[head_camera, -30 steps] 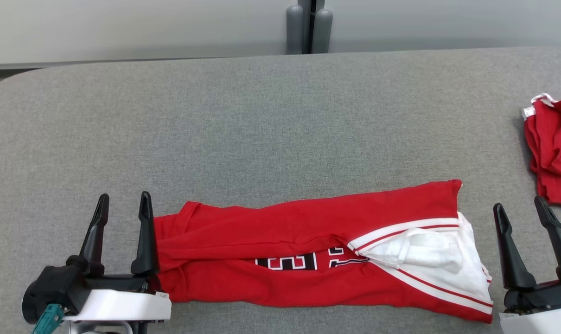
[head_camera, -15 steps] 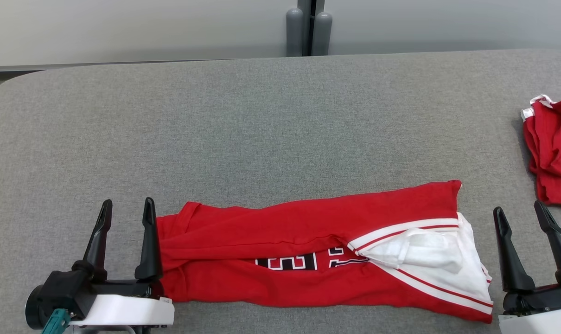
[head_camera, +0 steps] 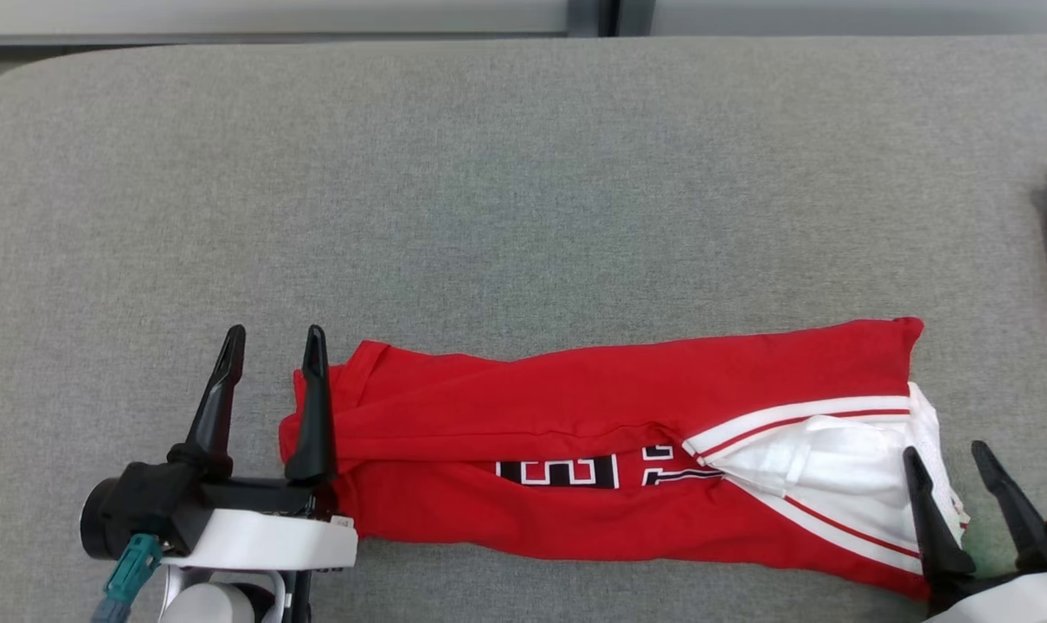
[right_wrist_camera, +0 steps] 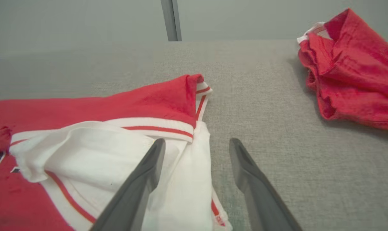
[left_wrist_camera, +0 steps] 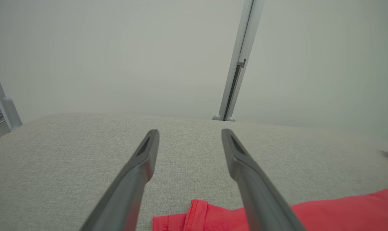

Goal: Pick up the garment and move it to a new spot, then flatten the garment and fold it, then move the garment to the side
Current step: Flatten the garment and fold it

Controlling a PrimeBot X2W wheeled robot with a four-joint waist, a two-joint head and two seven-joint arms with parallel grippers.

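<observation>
Left gripper [head_camera: 275,337] spread, empty, at left end of red jersey [head_camera: 575,415]; right gripper [head_camera: 945,454] spread, straddling its white-trimmed right edge. Jersey lies on grey padded table [head_camera: 523,173], folded into long strip. Likely left: crosswise fold, move aside.

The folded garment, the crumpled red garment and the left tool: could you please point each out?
folded garment [head_camera: 575,407]: head view, upper red fold.
crumpled red garment [right_wrist_camera: 351,73]: right wrist view, middle of the heap.
left tool [head_camera: 276,333]: head view, midway between its fingertips.
</observation>
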